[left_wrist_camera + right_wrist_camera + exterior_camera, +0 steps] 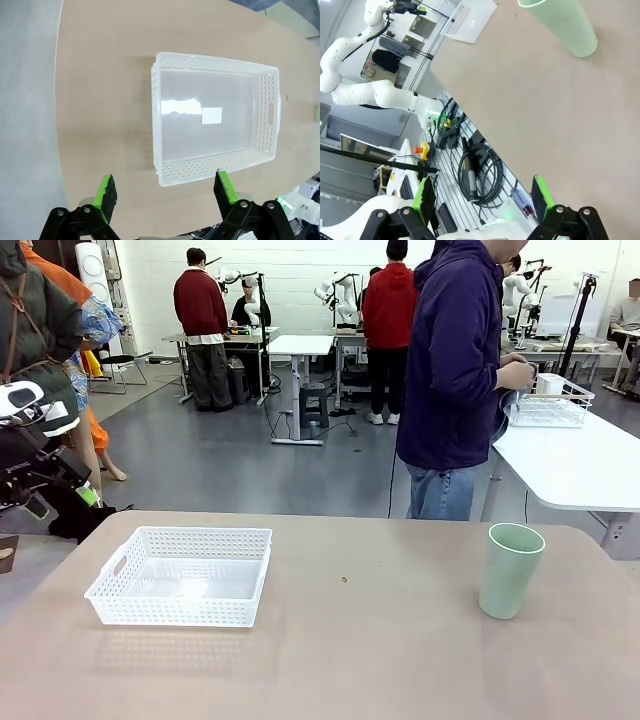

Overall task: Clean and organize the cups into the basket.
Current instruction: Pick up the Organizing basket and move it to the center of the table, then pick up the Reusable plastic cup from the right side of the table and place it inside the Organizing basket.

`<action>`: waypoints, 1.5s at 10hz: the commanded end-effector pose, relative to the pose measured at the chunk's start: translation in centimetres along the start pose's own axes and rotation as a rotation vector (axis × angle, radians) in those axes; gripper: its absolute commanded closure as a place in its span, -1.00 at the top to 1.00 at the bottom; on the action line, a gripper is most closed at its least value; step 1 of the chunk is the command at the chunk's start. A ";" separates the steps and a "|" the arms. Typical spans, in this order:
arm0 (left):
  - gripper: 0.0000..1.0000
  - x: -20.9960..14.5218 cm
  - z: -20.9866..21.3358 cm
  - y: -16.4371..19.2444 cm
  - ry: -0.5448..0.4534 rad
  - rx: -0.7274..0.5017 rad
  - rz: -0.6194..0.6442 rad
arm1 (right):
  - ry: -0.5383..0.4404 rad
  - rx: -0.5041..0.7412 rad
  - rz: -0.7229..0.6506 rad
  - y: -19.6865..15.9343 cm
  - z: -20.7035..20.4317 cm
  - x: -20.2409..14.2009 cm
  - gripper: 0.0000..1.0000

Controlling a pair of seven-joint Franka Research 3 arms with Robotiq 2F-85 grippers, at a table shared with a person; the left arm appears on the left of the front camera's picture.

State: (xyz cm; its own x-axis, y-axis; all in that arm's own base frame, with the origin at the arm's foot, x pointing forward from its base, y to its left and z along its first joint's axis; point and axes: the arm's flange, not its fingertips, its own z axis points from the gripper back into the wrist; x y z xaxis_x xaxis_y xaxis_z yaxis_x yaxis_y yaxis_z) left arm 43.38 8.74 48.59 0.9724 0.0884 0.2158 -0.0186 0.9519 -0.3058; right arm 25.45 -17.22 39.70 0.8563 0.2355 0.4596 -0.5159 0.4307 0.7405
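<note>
Tan table (350, 670) w/ busy lab behind. Left pincer (165, 184): jaws wide, empty, up off table's left edge, facing white mesh basket (170, 608) sitting near that edge. Right pincer (483, 186): also wide, empty, over near edge. Mint cup (510, 570) upright near right edge, well apart from basket. Several people stand beyond far edge.

One white lattice basket (175, 608) sits on the surface (350, 660). One cup (509, 570), mint green, stands well to the right of that basket. Several people stand beyond the basket. Two claws, the left claw (165, 181) and the right claw (482, 186), each have two green pads spread apart.
</note>
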 end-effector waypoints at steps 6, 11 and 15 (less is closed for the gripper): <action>1.00 0.1 -4.6 -2.7 0.072 0.126 -0.092 | 0.060 0.067 0.454 -8.6 -7.0 2.6 1.00; 1.00 0.2 -6.1 -3.3 0.078 0.158 -0.078 | -0.074 0.014 0.506 -12.8 -10.0 4.7 1.00; 1.00 0.2 -6.0 -2.9 0.088 0.118 -0.095 | -0.190 -0.155 0.678 -10.4 -9.5 5.5 1.00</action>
State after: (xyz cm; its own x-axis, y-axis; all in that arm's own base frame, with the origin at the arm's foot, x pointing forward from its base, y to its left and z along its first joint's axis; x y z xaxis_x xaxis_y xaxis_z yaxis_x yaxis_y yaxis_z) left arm 44.97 4.37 43.87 0.9884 -0.0219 0.1502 0.0474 0.9846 -0.1683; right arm 37.00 -13.10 29.81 0.3825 0.3254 0.8648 -0.9034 0.3279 0.2762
